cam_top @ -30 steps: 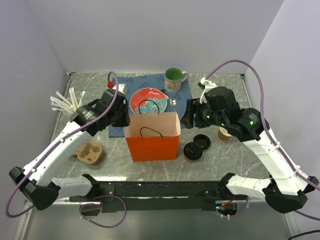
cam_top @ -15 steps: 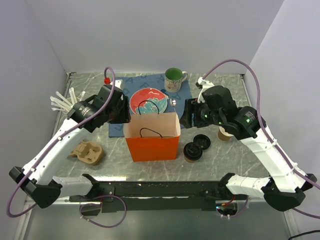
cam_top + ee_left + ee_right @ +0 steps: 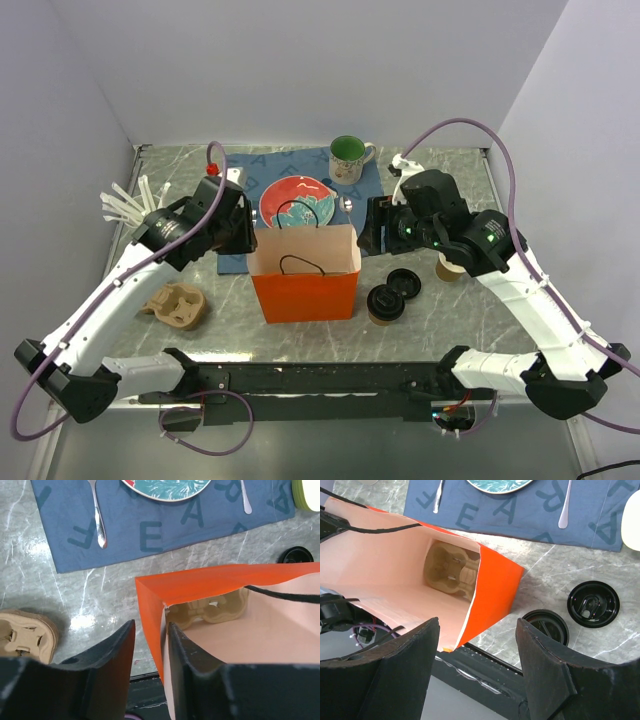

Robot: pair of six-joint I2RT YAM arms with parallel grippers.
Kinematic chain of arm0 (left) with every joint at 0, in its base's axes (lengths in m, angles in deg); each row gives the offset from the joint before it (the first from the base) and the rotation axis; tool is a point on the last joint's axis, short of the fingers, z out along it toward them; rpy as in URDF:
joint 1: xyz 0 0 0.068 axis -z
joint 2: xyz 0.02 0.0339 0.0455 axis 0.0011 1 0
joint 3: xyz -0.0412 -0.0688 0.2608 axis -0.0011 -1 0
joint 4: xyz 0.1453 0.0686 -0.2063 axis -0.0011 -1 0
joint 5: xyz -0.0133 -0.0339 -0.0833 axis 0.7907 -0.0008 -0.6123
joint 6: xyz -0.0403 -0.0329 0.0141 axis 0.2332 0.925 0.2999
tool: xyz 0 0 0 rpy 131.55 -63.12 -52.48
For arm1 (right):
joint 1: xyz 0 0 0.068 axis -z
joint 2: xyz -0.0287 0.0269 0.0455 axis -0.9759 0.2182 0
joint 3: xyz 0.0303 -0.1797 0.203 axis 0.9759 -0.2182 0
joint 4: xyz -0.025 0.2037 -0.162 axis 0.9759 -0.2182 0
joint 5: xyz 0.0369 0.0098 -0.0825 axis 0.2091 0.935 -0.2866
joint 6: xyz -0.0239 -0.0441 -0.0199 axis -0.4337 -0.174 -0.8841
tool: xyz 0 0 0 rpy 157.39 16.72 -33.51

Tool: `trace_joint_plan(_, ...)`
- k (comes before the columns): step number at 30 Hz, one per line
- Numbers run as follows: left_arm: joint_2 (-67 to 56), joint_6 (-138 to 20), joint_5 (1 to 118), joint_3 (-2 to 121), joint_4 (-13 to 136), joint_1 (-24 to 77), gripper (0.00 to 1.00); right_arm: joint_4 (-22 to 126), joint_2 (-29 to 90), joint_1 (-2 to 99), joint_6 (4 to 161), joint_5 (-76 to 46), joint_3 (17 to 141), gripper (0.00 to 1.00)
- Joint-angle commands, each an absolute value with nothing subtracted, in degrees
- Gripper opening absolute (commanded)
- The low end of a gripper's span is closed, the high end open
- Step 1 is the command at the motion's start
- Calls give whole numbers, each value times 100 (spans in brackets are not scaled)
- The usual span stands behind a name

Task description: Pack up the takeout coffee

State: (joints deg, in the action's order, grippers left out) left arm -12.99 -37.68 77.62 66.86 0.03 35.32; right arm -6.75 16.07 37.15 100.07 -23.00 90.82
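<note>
**Standing outside the bag: coffee not yet packed**

Your takeout coffee (image 3: pixel 384 303), the brown cup under its black lid, stands upright on the tabletop (image 3: pixel 440 320), just to the right of the orange paper bag (image 3: pixel 305 280) and clear of it. A loose black lid (image 3: pixel 403 282) lies flat just beside the cup, on its far right. Neither claw touches the cup.

Your left claw (image 3: pixel 150 630) sits astride the bag's left wall at the top edge. One finger is outside the bag and the other inside it. The gap between them is narrow. The inner finger lies against the paper, while a sliver of tabletop shows between the outer finger and the wall, so the paper is not pinched.

Your right claw (image 3: pixel 475 630) stands wide above the bag's right corner. The corner edge lies between the fingers without touching either, and the claw holds nothing. From that wrist, the coffee shows partly behind the right-hand finger (image 3: pixel 555 675).

The bag is upright with its mouth open. One cup carrier (image 3: pixel 452 572) lies at its bottom. A second carrier (image 3: pixel 180 305) rests on the tabletop left of the bag. Behind the bag, a blue placemat (image 3: pixel 372 185) bears a plate (image 3: pixel 290 195). A green mug (image 3: pixel 347 155) stands at the mat's far edge. A lidless tan cup (image 3: pixel 448 268) is partly hidden behind the right arm.
</note>
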Motion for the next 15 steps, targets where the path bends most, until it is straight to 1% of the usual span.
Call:
trace_joint_plan(1, -1521, -3798, 7659, 6676, 104, 3466, 36, -596, 1565, 3723, 10069, -2293, 9266, 70)
trace_joint_plan(3, -1530, -3815, 7580, 6667, 96, 3457, 31, -587, 1565, 3723, 10087, -2310, 9231, 70)
trace_joint_plan(4, -1530, -3824, 7544, 6676, 95, 3448, 25, -596, 1565, 3732, 10096, -2328, 9222, 70)
trace_joint_plan(5, -1530, -3824, 7501, 6667, 104, 3448, 15, -613, 1565, 3732, 10096, -2363, 9222, 70)
trace_joint_plan(8, -1548, -3903, 7255, 6650, 253, 3448, 1, -762, 1599, 3758, 10122, -2713, 9222, 69)
trace_joint_plan(11, -1583, -4017, 7122, 6615, 464, 3448, 1, -1192, 1661, 3942, 10333, -3171, 9144, 68)
trace_joint_plan(15, -1522, -4123, 7052, 6650, 517, 3448, 1, -1264, 1469, 4338, 10447, -3040, 8608, 69)
